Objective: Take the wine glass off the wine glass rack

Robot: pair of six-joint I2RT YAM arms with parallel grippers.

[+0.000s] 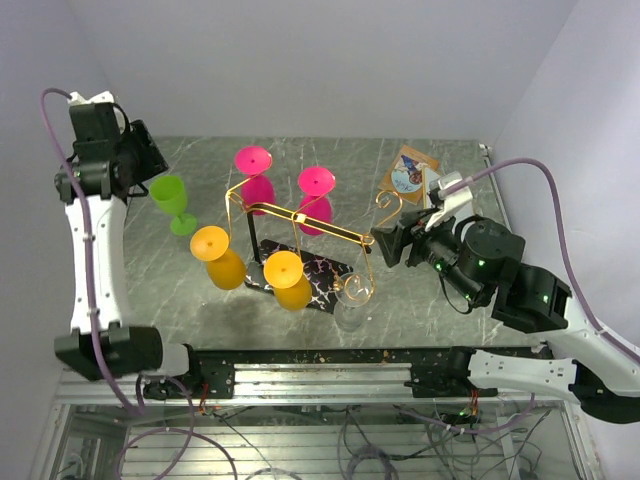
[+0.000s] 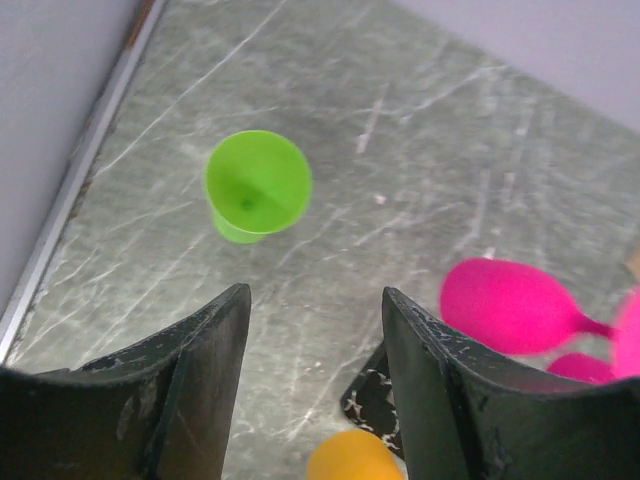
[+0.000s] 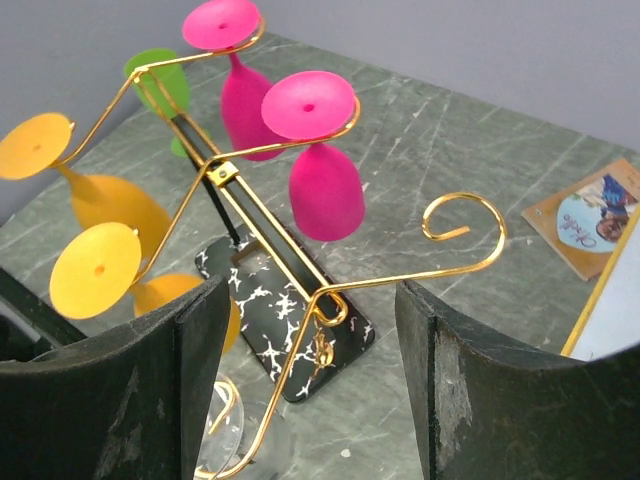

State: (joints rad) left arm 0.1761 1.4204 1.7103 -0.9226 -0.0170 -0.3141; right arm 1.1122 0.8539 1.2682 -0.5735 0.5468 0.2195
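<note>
Far left, the left gripper (image 1: 148, 165) hangs over the marbled grey table (image 1: 190, 300), its jaws spread wide with nothing between them. Its wrist view looks down past both fingers (image 2: 205, 380) into the green wine glass (image 1: 172, 203). This glass stands upright on its foot on the table, off the rack and near the left edge, apart from the fingers.

Mid-table stands the wine glass rack (image 1: 300, 218), its black, white-patterned base (image 1: 320, 275) flat on the surface and its gold arms spreading. Two pink glasses (image 1: 255, 175) hang upside down by their feet on the back arms, and two orange glasses (image 1: 218, 258) hang on the nearer left arms. A clear glass (image 1: 352, 300), hard to make out, is at the near right hook. The back right scroll hook (image 1: 388, 205) is bare.

To the right, the right gripper (image 1: 383, 243) faces the rack from just beside that bare hook, its jaws wide apart and holding nothing. In its wrist view the rack's gold wire shows between its fingers (image 3: 150, 400) without touching them. Beyond it, a printed card (image 1: 410, 172) lies at the table's back right.
</note>
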